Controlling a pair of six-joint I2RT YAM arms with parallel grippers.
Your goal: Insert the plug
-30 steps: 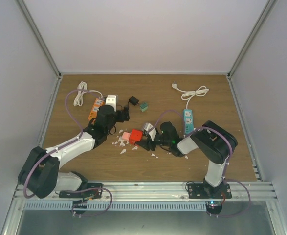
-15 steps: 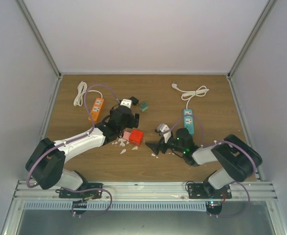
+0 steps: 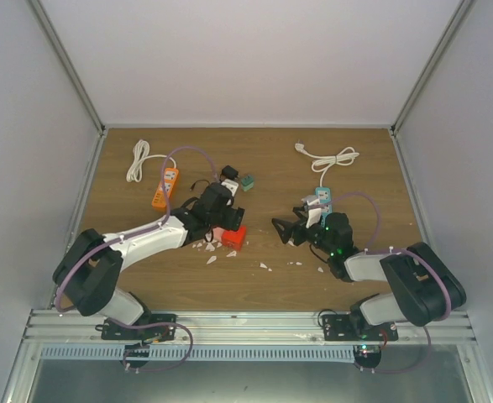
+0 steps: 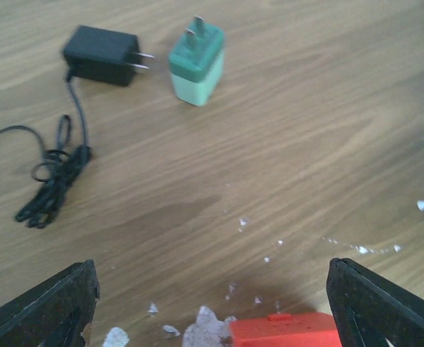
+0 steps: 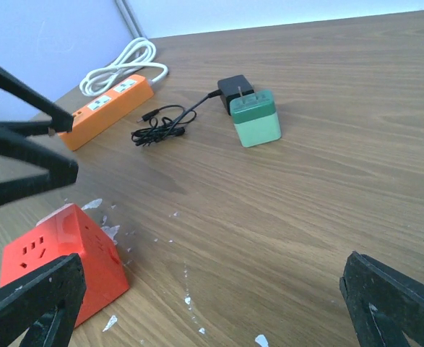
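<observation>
Brown wood worktop (image 3: 263, 151) fills the floor of a white-walled cell, and both arms reach low over its middle. The left tool (image 4: 212, 273) has its fingers spread wide and holds nothing. It hangs over the red socket (image 4: 284, 329), which sits among small white chips (image 4: 206, 318). Beyond it, toward the far side, lies the green plug (image 4: 197, 65), free on the wood with its prongs pointing up. The black charger (image 4: 100, 54) lies just beside the plug, apart from it, with its thin cable bunched nearby. The right tool (image 5: 212, 264) is also wide open, low over the wood, and faces the red socket and the plug from the other side. An orange strip (image 3: 165, 186) lies at the far left with its white cord. A blue strip (image 3: 323, 200) is partly hidden behind the right arm.
</observation>
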